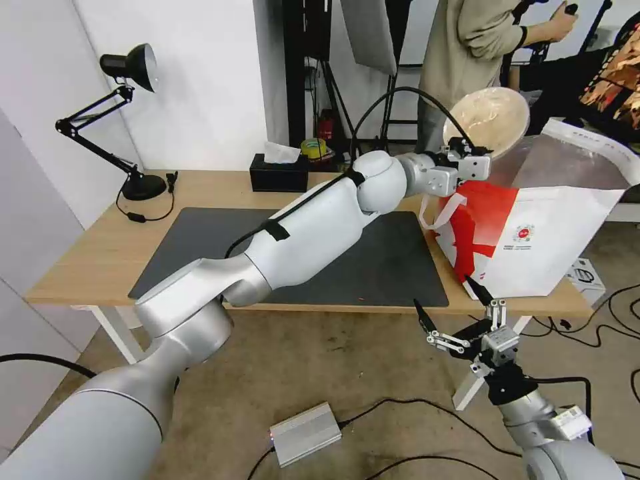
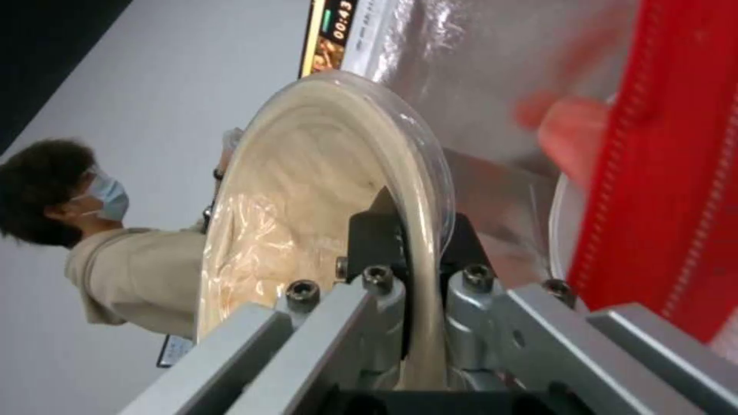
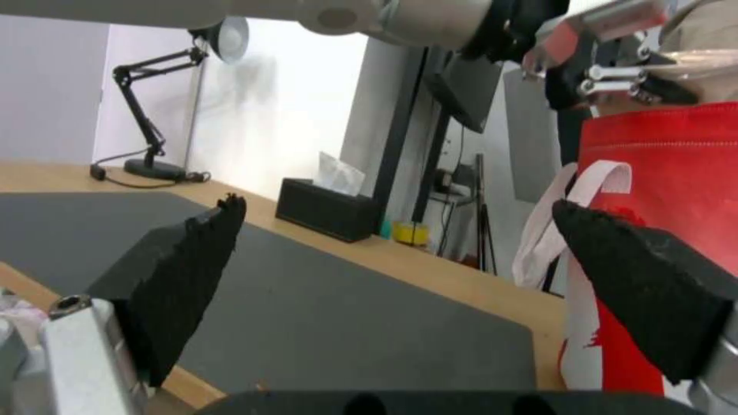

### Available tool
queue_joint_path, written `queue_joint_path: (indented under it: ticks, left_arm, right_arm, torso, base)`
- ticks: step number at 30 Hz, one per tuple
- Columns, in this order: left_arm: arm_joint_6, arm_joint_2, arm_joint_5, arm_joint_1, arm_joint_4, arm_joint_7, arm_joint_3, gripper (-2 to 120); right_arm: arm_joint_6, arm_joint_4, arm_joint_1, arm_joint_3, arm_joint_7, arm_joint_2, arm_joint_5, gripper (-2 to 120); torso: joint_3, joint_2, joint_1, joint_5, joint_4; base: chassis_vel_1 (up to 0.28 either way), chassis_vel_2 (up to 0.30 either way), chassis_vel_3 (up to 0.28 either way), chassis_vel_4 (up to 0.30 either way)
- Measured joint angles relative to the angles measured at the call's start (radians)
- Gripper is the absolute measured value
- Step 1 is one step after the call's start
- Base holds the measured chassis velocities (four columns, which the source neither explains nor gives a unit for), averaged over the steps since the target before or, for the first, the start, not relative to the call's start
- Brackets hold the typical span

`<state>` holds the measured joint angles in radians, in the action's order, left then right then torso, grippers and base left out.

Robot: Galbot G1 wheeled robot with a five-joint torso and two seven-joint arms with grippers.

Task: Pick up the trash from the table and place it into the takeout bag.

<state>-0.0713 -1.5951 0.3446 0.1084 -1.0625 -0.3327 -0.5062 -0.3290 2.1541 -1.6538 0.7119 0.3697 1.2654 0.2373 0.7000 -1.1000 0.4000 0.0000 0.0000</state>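
Observation:
My left gripper (image 1: 475, 159) reaches across the table (image 1: 100, 247) and is shut on the rim of the beige lidded bowl (image 1: 487, 120). The bowl is tipped on edge just above the open mouth of the white-and-red takeout bag (image 1: 533, 233), which stands at the table's right end. In the left wrist view the fingers (image 2: 377, 230) clamp the bowl's rim (image 2: 323, 190) beside the foil lining (image 2: 492, 86). My right gripper (image 1: 441, 291) hangs open and empty just in front of the table's front edge, above table height, near the bag's lower corner; the right wrist view shows its spread fingertips (image 3: 396, 204) facing the bag (image 3: 661, 173).
A dark grey mat (image 1: 200, 240) covers the table's middle. A black tissue box (image 1: 279, 175) and a black desk lamp (image 1: 127, 120) stand along the back edge. A person (image 1: 467, 40) stands behind the bag. A silver box (image 1: 305, 433) and cables lie on the floor.

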Motion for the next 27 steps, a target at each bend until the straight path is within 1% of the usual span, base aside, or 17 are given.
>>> queue_joint_path:
  ticks: [11, 27]
  left_arm:
    - [-0.014, 0.000, 0.032, -0.002, 0.016, 0.001, -0.018, 1]
    - [-0.018, -0.001, 0.052, 0.001, 0.029, 0.004, -0.043, 1]
  right_arm:
    - [0.000, 0.000, 0.000, 0.000, 0.000, 0.000, 0.000, 100]
    - [0.000, 0.000, 0.000, 0.000, 0.000, 0.000, 0.000, 100]
  torso:
    - [0.000, 0.000, 0.000, 0.0000, -0.0001]
    - [0.000, 0.000, 0.000, 0.0000, -0.0001]
  base:
    - [0.000, 0.000, 0.000, 0.000]
    - [0.000, 0.000, 0.000, 0.000]
